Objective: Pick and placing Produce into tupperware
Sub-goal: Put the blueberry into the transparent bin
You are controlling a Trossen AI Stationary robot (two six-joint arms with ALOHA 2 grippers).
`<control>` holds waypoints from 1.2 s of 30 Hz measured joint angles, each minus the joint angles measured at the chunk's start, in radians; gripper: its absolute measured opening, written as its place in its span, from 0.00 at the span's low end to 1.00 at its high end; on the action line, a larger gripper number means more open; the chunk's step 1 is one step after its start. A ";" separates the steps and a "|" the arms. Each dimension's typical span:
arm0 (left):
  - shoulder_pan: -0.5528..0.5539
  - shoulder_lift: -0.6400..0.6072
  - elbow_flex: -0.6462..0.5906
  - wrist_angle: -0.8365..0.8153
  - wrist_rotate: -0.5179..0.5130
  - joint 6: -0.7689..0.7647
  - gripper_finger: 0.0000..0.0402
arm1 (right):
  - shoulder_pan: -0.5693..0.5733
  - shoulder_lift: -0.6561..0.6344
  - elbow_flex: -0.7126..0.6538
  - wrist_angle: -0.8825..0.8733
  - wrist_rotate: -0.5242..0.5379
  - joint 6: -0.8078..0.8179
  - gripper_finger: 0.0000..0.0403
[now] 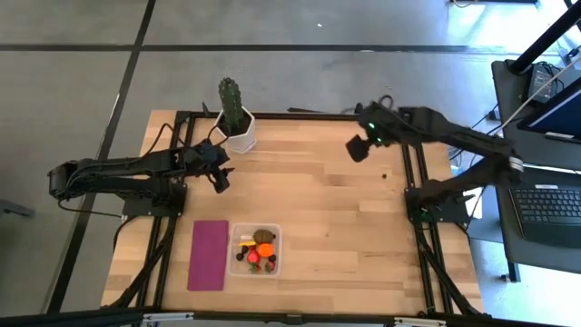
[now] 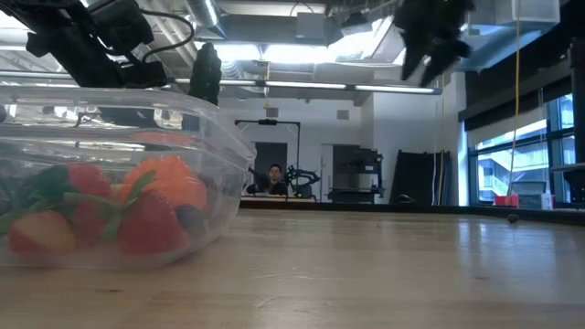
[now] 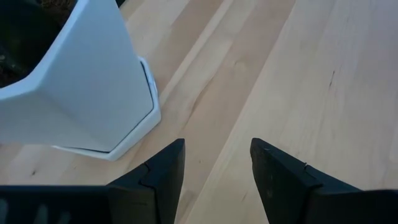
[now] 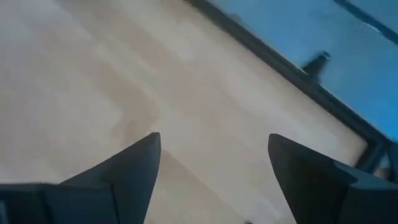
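Observation:
The clear tupperware (image 1: pixel 255 251) sits near the table's near edge and fills the left of the low view (image 2: pixel 110 174). Inside lie the produce: an orange ball (image 1: pixel 264 249), red strawberries (image 2: pixel 146 228), a brown kiwi (image 1: pixel 264 236) and dark berries (image 1: pixel 258 267). One tiny dark berry (image 1: pixel 385 175) rests alone on the wood toward the right side. My left gripper (image 1: pixel 221 178) hovers open beside the cactus pot, holding nothing. My right gripper (image 1: pixel 358 149) hangs open high over the table's far right part, also holding nothing.
A green cactus in a white pot (image 1: pixel 235 116) stands at the far edge, close to my left gripper (image 3: pixel 214 165). A flat magenta rectangle (image 1: pixel 209 254) lies left of the tub. Bare wood spans the middle and right. A person (image 2: pixel 274 175) sits far behind.

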 joint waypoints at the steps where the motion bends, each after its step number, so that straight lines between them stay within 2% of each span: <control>1: 0.000 0.000 0.000 0.001 0.000 0.000 0.44 | 0.002 -0.041 -0.059 0.028 0.030 0.041 0.74; 9: 0.000 0.000 0.000 0.069 0.000 0.000 0.44 | 0.063 -0.273 -0.469 0.153 0.248 0.435 0.74; 17: 0.000 0.000 0.000 0.157 0.000 0.000 0.44 | 0.124 -0.330 -0.741 0.280 0.367 0.668 0.74; 25: 0.000 0.000 0.000 0.165 0.000 0.000 0.44 | 0.134 -0.329 -0.912 0.333 0.375 0.852 0.74; 30: 0.000 0.000 0.000 0.165 0.000 0.000 0.44 | 0.134 -0.329 -1.004 0.431 0.310 0.879 0.74; 36: 0.000 0.000 0.000 0.165 0.000 -0.001 0.44 | 0.134 -0.329 -1.104 0.574 0.304 0.873 0.74</control>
